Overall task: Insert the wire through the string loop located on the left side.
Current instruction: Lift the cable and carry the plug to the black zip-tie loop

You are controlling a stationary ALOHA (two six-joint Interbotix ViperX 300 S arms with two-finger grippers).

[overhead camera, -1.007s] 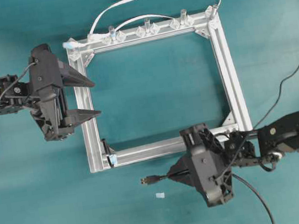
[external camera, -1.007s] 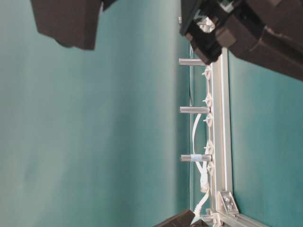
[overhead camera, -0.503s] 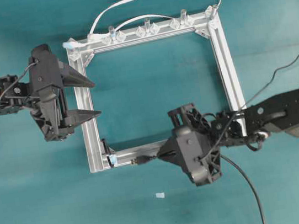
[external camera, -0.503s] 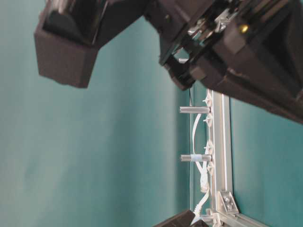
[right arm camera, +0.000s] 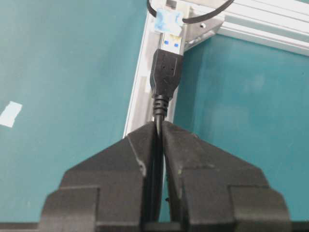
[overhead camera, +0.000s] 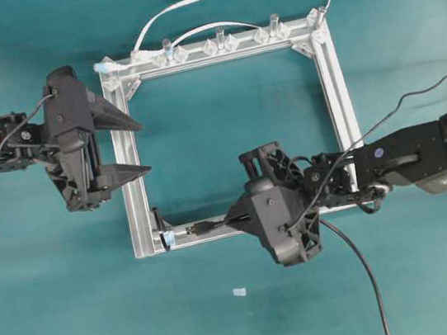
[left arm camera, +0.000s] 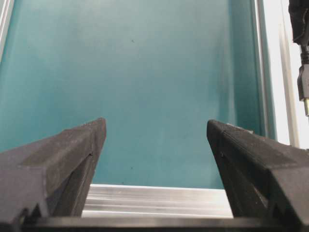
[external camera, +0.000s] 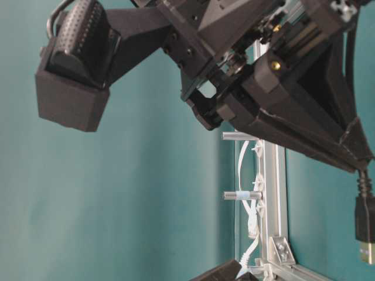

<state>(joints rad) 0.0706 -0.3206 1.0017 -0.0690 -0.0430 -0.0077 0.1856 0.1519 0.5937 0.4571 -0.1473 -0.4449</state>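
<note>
The wire (right arm camera: pixel 158 108) is a thin black cable ending in a black plug (right arm camera: pixel 165 72) with a metal tip. My right gripper (right arm camera: pixel 158 124) is shut on the cable just behind the plug. The tip points at the pale blue tape tab (right arm camera: pixel 168 20) of the string loop (right arm camera: pixel 193 18), almost touching it. From overhead, the plug (overhead camera: pixel 203 229) lies over the frame's bottom rail, just right of the loop (overhead camera: pixel 160 226) at the bottom-left corner, with my right gripper (overhead camera: pixel 229 221) behind it. My left gripper (overhead camera: pixel 145 148) hangs open and empty over the left rail; it also shows in the left wrist view (left arm camera: pixel 157 123).
The square aluminium frame (overhead camera: pixel 340 101) lies mid-table. Grey metal pegs (overhead camera: pixel 218 39) stand along its top rail, with a white flat cable (overhead camera: pixel 176 7) threaded past them. A small white tape scrap (overhead camera: pixel 239 292) lies on the teal mat below the frame. The wire's slack (overhead camera: pixel 357 261) trails to the lower right.
My right gripper has carried the wire up and to the left, from below the frame to the bottom rail, bringing the plug close to the string loop. The left gripper has not moved.
</note>
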